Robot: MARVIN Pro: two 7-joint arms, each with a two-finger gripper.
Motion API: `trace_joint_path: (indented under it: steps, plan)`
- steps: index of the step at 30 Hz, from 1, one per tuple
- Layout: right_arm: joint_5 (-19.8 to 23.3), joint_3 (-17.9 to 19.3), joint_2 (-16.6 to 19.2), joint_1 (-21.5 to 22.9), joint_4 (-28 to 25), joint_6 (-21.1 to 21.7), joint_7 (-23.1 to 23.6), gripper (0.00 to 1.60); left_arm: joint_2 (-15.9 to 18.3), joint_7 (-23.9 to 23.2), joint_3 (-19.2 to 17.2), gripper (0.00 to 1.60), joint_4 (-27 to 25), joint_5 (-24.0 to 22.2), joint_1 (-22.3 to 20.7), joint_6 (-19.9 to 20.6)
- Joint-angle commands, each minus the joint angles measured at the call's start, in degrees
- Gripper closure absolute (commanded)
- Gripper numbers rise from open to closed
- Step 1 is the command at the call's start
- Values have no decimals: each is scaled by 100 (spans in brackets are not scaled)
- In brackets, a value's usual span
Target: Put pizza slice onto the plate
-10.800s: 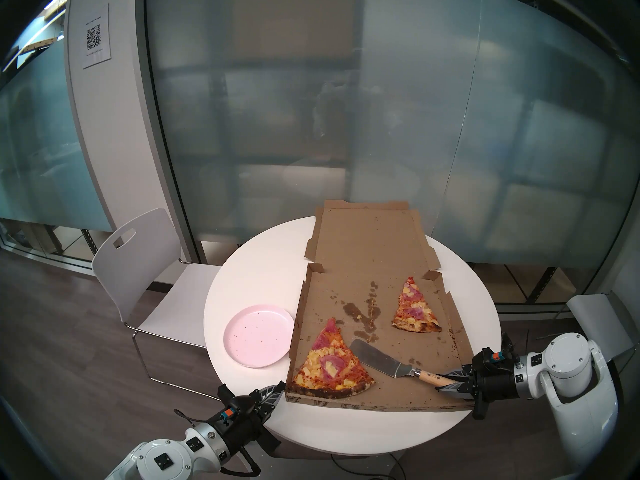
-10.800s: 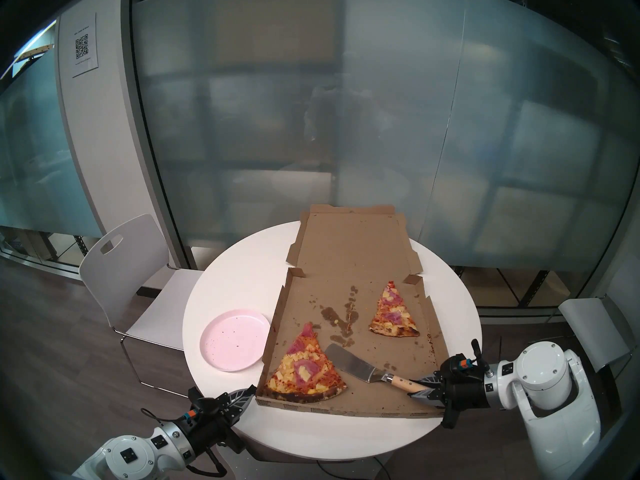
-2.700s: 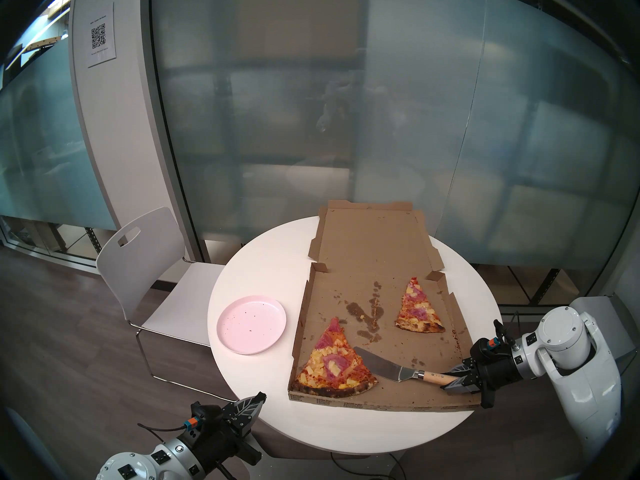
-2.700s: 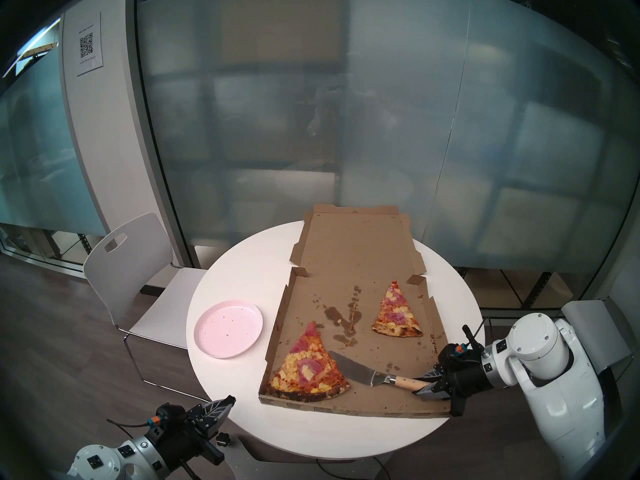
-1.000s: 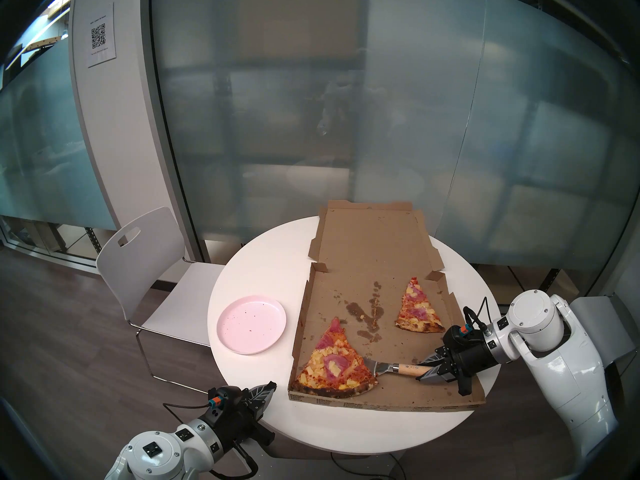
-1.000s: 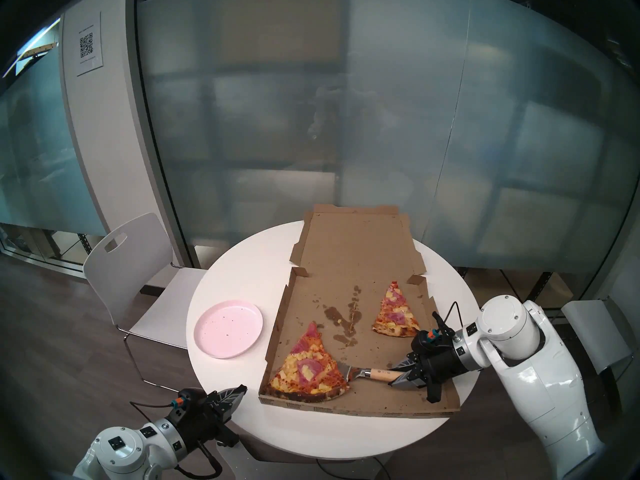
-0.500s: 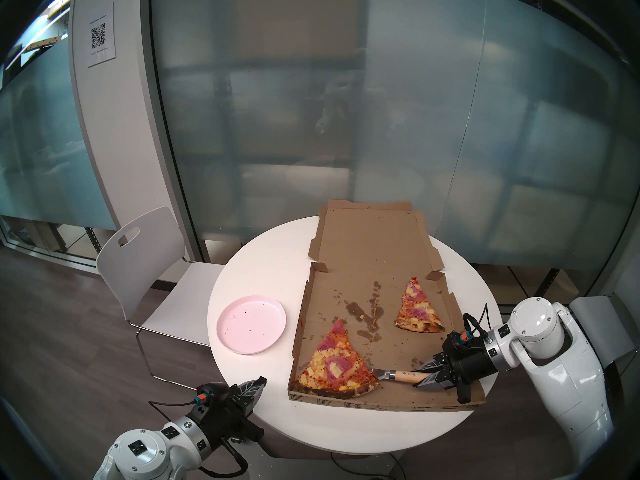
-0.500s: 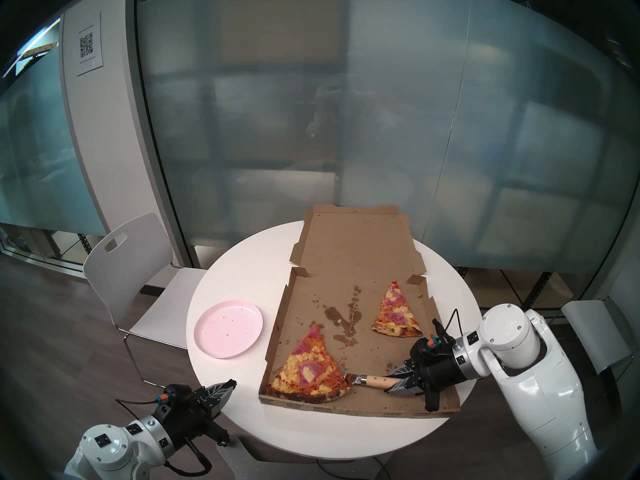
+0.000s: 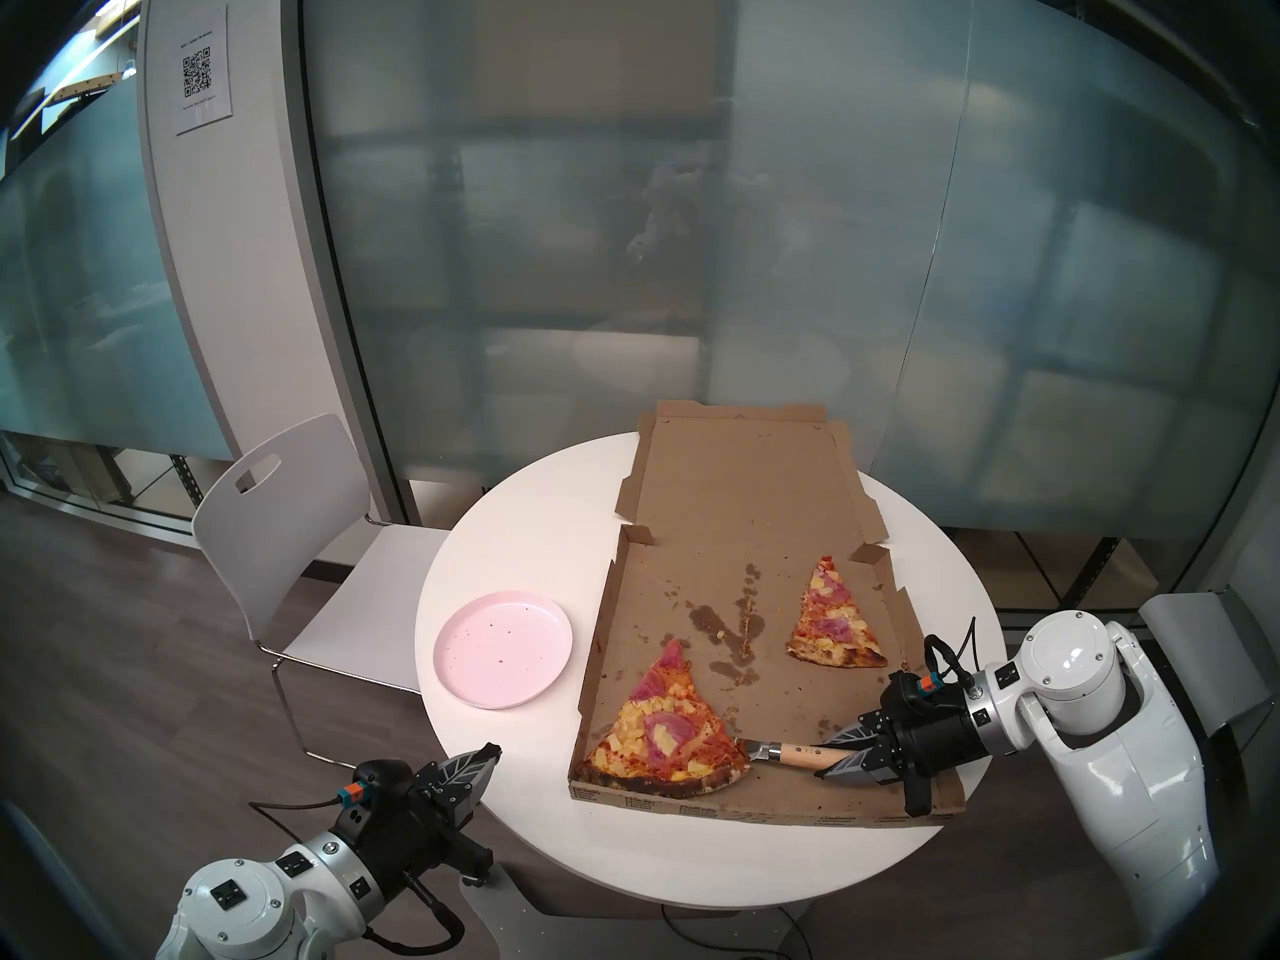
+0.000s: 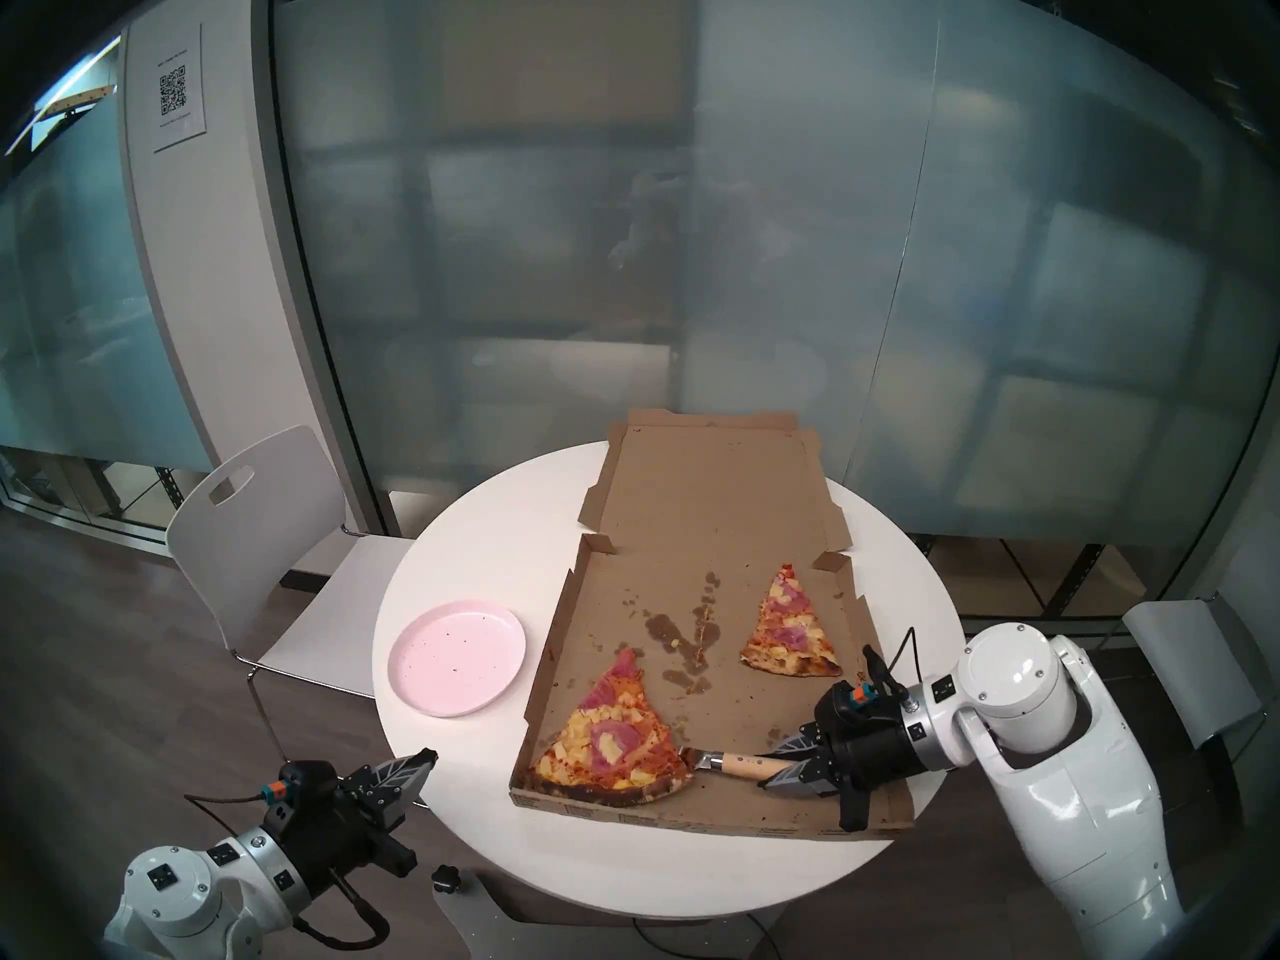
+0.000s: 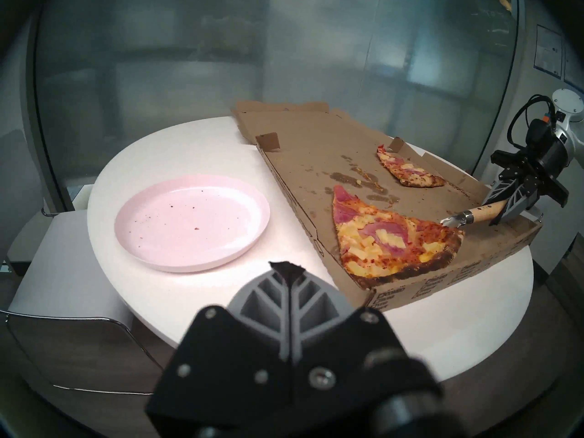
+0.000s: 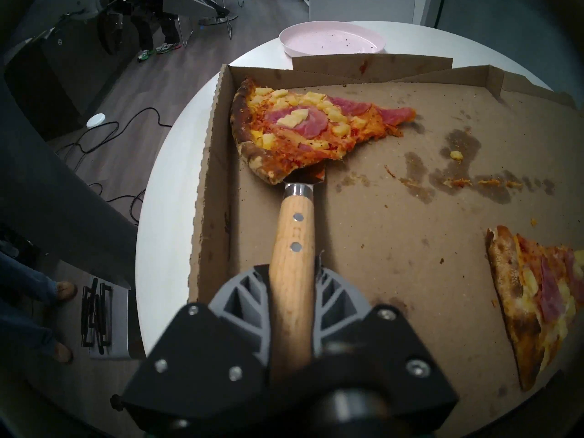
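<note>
Sliding almost wholly beneath the pizza slice (image 9: 661, 730), the spatula (image 12: 292, 257) is now showing only its wooden handle and a sliver of steel at the crust corner, where seconds ago the whole blade was lying bare beside the slice on the cardboard. The slice is still sitting in the near-left corner of the pizza box (image 9: 796, 695), charred crust against the front wall, point aimed toward the far side; its right edge is riding up slightly on the blade. The box itself is appearing to have skidded a little leftward on the table (image 9: 512, 536) under the push. The right gripper (image 9: 848, 754) is pinching the handle between its two fingers, reaching in over the box's right wall. The left gripper (image 9: 488, 754), fingers pressed together and holding nothing, is backing off to the table's near-left edge, no longer bracing the box corner. Judged from this, the scoop looks all but made, and the lift and carry leftward over the box wall are still to come; with nothing steadying the box, a further shove could slide it toward the plate (image 9: 460, 654). By count: two slices, the second being the smaller slice (image 9: 834, 619) at the box's right; one plate, pale pink, crumb-flecked and bare of pizza, left of the box; one spatula; one open box; two chairs, one chair (image 9: 277, 522) at left.
</note>
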Motion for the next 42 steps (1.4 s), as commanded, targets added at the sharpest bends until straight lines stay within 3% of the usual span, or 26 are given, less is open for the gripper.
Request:
trace_joint_path:
  steps: [1,13,20,33,42]
  plan:
    - [207,266,-65,-123,-321,-14,37,160,-14,-129,-245,160,-192,-205,175,-115]
    - [533,706,-478,-532,-331,-141,-33,160,-79,-202,-255,160,-252,-196,232,-113]
    - [509,826,-531,-699,-447,-281,-84,160,-126,-202,-242,160,-276,-158,277,-148]
    - [523,1013,-464,-556,-752,-103,8,160,-345,-338,-555,160,-672,-513,526,-267]
    - [461,795,-456,-112,-817,121,24,160,-450,-439,-814,160,-665,-708,632,-392]
